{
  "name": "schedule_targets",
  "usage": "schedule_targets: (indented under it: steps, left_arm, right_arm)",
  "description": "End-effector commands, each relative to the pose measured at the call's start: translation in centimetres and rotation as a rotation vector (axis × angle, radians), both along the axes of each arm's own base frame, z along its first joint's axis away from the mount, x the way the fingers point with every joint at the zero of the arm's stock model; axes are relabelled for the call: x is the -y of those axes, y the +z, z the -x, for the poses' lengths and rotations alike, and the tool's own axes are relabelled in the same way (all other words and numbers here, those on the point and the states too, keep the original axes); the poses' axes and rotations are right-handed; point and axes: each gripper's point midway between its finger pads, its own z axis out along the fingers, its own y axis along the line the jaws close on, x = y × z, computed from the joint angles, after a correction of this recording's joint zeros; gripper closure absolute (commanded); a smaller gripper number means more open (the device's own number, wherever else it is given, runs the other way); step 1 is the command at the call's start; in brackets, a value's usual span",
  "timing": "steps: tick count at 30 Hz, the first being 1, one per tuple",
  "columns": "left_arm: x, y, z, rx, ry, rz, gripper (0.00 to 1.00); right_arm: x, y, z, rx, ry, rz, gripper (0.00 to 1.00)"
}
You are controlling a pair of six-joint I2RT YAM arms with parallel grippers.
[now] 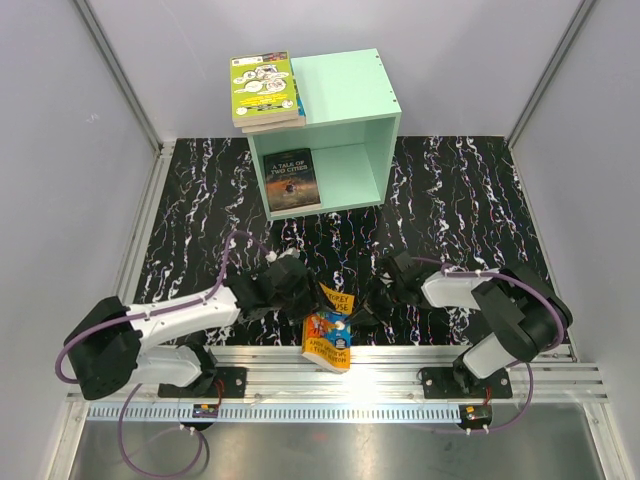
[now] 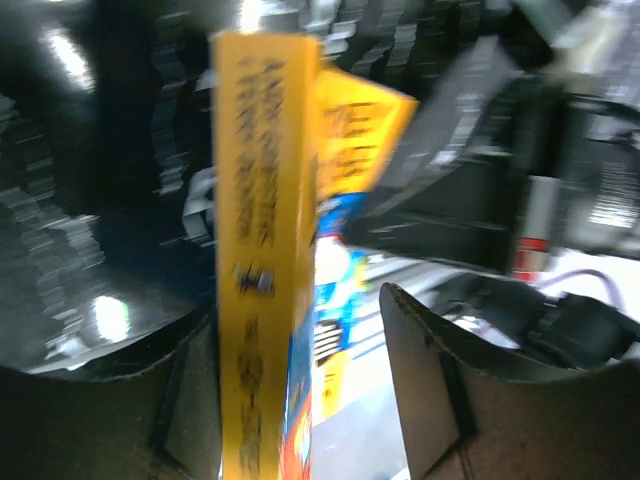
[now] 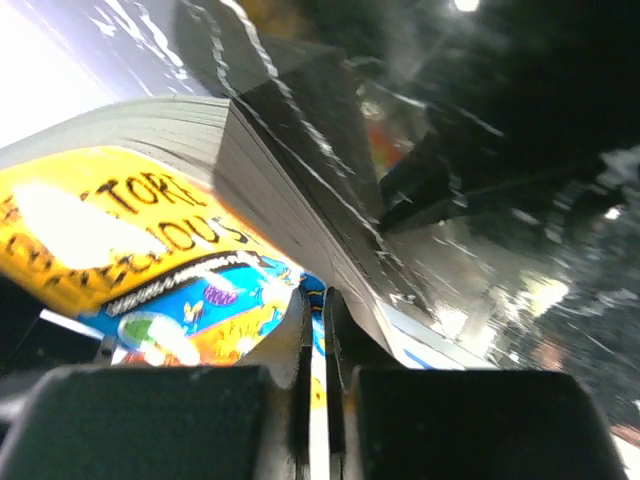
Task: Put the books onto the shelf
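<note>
While my left gripper (image 2: 295,320) straddles the orange-yellow paperback (image 1: 330,337) at its spine, half open, not pinching, my right gripper (image 3: 318,300), closed tight, props its pages near the table's (image 1: 450,200) front edge: light, floppy, slick, so grip the spine

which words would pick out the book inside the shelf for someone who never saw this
Find the mint-green shelf at the far side of the black marbled table. Inside its opening, on the left, sits a dark book. No other cover is dark: the stack on top is lime-green, the orange-yellow book at the near edge.
</note>
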Motion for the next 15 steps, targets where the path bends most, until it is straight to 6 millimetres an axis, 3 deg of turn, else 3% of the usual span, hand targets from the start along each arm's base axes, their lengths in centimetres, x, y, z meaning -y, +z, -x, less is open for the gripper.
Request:
schedule_targets:
  steps: [1, 5, 10, 12, 15]
  left_arm:
    - [5.4, 6.0, -2.4, 0.118, -0.011, 0.301, 0.74]
    - [5.9, 5.6, -1.9, 0.097, -0.045, 0.306, 1.00]
    - [5.1, 6.1, -2.1, 0.128, -0.048, 0.265, 1.00]
    - [5.1, 7.6, -2.5, 0.171, -0.055, 0.258, 1.00]
    - [3.7, 9.4, -3.4, 0.247, -0.053, 0.218, 1.00]
  right_arm:
    - [-2.2, 1.5, 0.3, -0.025, 0.043, -0.072, 1.00]
    - [-2.6, 1.7, -0.1, -0.024, 0.042, -0.086, 1.00]
    - [-2.6, 2.1, -0.1, -0.017, 0.049, -0.086, 1.00]
    - [-2.2, 1.9, 0.3, -0.025, 0.063, -0.061, 1.00]
    - [-1.9, 2.0, 0.2, -0.015, 0.082, -0.041, 0.65]
